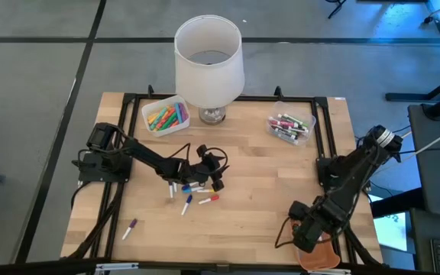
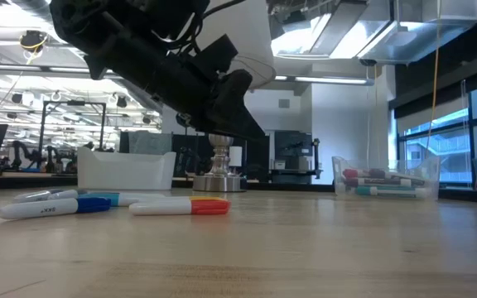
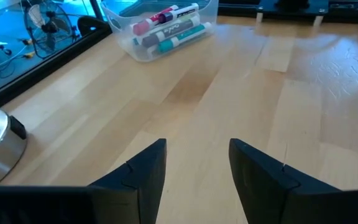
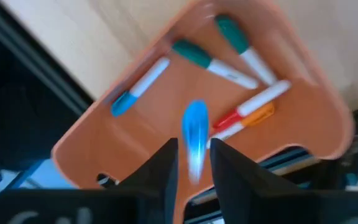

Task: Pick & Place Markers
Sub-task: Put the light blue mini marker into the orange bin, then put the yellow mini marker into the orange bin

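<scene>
Several loose markers [image 1: 193,195] lie on their sides on the wooden table's middle; the low view shows a red-capped one [image 2: 180,207] and a blue one [image 2: 52,208]. My left gripper [image 1: 218,174] hovers open just beyond them, with nothing between its fingers [image 3: 148,174]. A purple marker [image 1: 130,228] lies alone near the front left. My right gripper [image 4: 194,165] points down over an orange tray [image 4: 328,106] at the front right corner, which holds several markers. A blurred blue-capped marker [image 4: 196,134] shows in the gap between its fingertips, narrower than the gap. I see no finger touching it.
A white lamp [image 1: 208,61] stands at the table's far middle. A white bin of coloured markers [image 1: 166,116] sits left of its base, and a clear bin of markers [image 1: 290,126] stands at the far right. A black frame runs along the table's edges.
</scene>
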